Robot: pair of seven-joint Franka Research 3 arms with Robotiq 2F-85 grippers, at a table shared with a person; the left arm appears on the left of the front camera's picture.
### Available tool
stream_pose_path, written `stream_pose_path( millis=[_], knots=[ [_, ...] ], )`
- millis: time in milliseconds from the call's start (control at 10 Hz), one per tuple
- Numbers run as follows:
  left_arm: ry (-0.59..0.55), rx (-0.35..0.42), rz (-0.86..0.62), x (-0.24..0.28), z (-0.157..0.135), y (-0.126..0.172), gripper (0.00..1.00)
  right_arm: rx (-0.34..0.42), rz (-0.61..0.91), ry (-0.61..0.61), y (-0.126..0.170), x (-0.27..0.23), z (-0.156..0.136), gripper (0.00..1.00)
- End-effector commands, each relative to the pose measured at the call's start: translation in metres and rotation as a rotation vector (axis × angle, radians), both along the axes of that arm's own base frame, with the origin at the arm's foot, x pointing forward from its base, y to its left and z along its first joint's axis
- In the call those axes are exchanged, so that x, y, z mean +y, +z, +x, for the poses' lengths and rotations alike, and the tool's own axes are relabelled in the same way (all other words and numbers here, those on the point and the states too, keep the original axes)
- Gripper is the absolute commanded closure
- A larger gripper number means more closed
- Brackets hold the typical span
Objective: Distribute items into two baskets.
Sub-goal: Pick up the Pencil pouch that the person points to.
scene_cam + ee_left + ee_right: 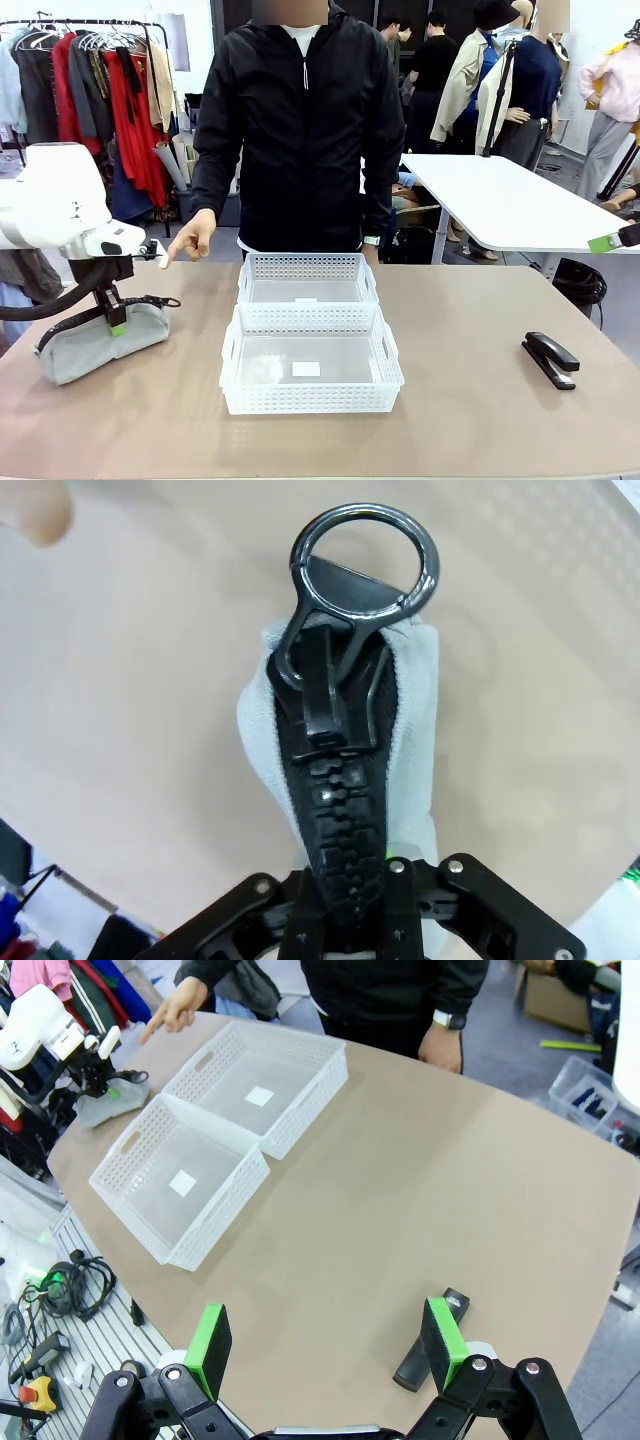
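The grey pouch lies on the table's left side, and my left gripper is shut on its black zipper from above. In the left wrist view the jaws pinch the zipper line of the pouch, with the ring pull beyond them. Two white baskets stand in the middle, the near basket touching the far basket; both are empty. The black stapler lies at the right. My right gripper hovers open high up, off to the side of the stapler.
A person in a black jacket stands at the far edge, one hand pointing near my left arm. The other hand rests by the far edge. Bare tabletop lies between the baskets and the stapler.
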State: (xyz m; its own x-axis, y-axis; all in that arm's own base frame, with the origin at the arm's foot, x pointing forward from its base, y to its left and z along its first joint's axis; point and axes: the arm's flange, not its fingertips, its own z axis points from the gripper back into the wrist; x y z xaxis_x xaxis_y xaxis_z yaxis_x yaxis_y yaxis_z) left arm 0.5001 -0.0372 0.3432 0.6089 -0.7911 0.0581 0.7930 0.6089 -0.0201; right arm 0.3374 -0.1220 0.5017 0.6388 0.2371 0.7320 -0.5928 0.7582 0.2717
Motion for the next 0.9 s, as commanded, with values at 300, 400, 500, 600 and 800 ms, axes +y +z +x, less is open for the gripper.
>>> stream_pose_path(
  millis=[300,400,500,600,800],
  knots=[
    [0.000,-0.005,0.000,0.0002,0.0001,0.0012,1.00,-0.002,0.003,0.003,0.0002,0.0003,-0.0001,0.00],
    [0.000,-0.005,0.000,0.0002,0.0001,0.0012,1.00,-0.002,0.003,0.003,0.0002,0.0003,-0.0001,0.00],
    [0.000,-0.005,0.000,0.0002,0.0001,0.0012,1.00,-0.002,0.003,0.003,0.0002,0.0003,-0.0001,0.00],
    [0.000,-0.005,0.000,0.0002,0.0001,0.0012,1.00,-0.002,0.003,0.003,0.0002,0.0003,-0.0001,0.00],
    [-0.001,0.000,0.001,-0.0005,0.0000,-0.0003,1.00,-0.002,0.003,0.003,0.0002,0.0003,-0.0001,0.00]
  ],
)
